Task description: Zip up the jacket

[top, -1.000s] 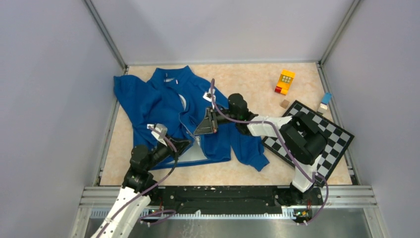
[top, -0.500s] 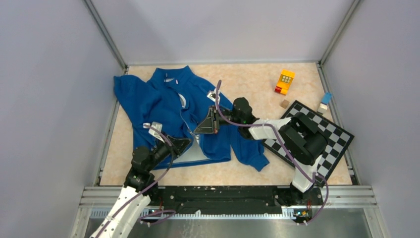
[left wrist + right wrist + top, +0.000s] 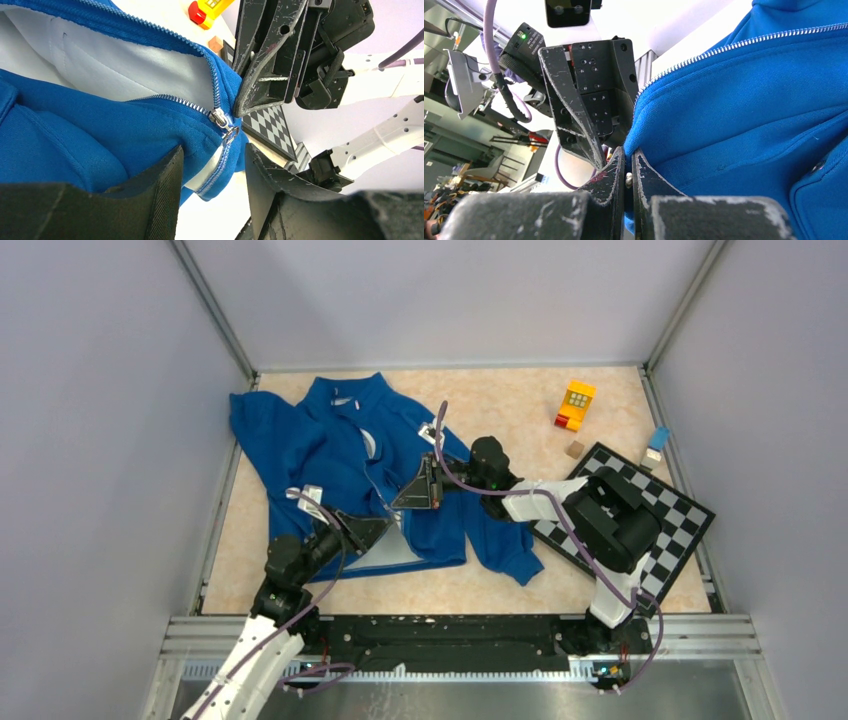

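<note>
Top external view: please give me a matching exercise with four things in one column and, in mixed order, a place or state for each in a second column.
1. jacket
2. yellow toy block
3. checkerboard
4. left gripper

A. open, at the jacket's hem
B. near the far right corner of the table
C. partly under the right arm
D. spread out, pale lining showing

Pairs: 1-D, 2-B, 3-C, 4-A
</note>
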Tool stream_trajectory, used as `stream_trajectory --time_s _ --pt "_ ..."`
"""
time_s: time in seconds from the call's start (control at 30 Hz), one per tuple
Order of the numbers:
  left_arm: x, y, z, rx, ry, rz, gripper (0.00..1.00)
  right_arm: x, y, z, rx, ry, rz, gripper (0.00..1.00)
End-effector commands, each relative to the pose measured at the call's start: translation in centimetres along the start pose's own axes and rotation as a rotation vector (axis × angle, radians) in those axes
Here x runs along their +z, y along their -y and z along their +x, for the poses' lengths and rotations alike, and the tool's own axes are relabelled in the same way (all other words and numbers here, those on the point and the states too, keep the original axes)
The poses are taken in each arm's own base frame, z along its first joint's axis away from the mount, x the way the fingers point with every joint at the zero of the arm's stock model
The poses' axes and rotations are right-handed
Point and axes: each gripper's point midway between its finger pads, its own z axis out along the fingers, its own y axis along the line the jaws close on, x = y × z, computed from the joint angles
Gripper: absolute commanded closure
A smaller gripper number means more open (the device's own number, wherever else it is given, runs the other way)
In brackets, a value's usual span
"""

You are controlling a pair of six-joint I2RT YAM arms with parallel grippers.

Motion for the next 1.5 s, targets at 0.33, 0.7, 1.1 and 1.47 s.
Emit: stream_trajectory --time_s 0.33,0.7,1.1,1.47 --pt "0.4 0.0 -0.8 0.033 0.006 -0.025 0.62 0.1 -2.6 -2.0 -0.101 0.054 -0.071 1.0" --pt "-0.4 0.6 -1.6 0.129 -0.012 -0.053 0.48 0.1 -2.1 -1.6 -0.089 0.053 -0.06 1.0" --pt "-1.7 -2.6 -4.3 -0.038 0.086 -0.372 0.17 0.1 -2.0 -1.4 -0.086 0.05 -0.062 1.0" --pt "0.3 -1.2 -2.7 -0.174 0.024 -0.238 0.22 0.0 -2.5 -1.5 -0.095 0.05 -0.074 1.0"
